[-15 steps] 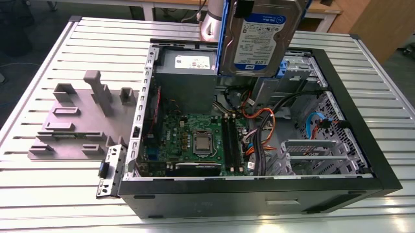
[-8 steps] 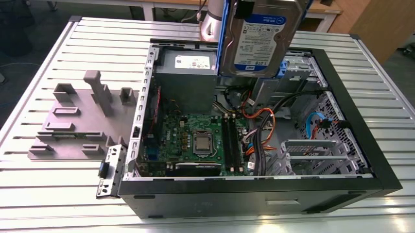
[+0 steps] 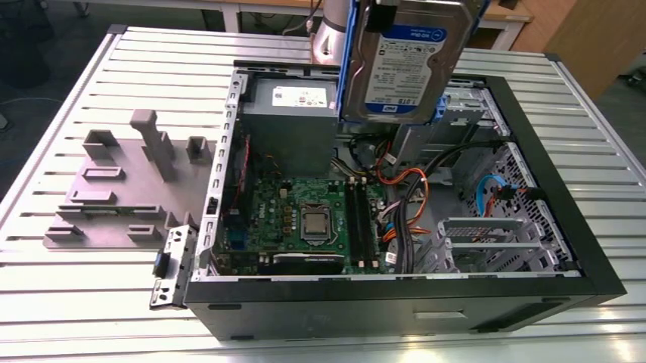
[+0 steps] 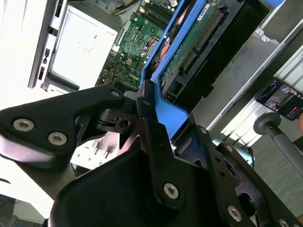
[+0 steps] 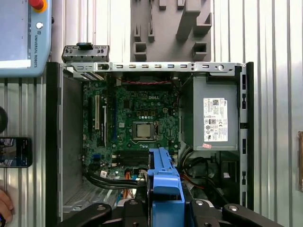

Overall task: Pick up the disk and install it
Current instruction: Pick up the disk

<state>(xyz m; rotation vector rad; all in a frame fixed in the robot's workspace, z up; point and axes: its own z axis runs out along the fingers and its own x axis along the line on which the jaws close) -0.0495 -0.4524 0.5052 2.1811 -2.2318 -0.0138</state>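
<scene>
1. The arm hangs over the open computer case (image 3: pixel 404 291), its wrist facing straight down into it.
2. The pincer (image 4: pixel 147 100) is clenched on the disk (image 3: pixel 414 60), with black fingers (image 4: pixel 150 132) pressed against the blue carrier's end.
3. The disk hangs upright below the pincer, its labelled face towards the exterior camera. It is lifted clear of the case and touches nothing else.
4. In the first wrist view, the carrier (image 5: pixel 163 184) juts out from the pincer (image 5: pixel 165 204) over the motherboard (image 5: pixel 137 118) and a knot of cables (image 5: pixel 113 182).
5. The grey power supply (image 3: pixel 293 106) sits just beside the disk's lower edge, on the exterior view's left of the pincer.
6. A metal drive cage (image 3: pixel 485 242) lies low in the case, well apart from the pincer, with open space above it.
7. The case walls ring the space under the pincer, and the top side is open.
8. A grey fixture plate (image 3: pixel 121 189) lies outside the case on the slatted table (image 3: pixel 60 302), well away from the pincer.
</scene>
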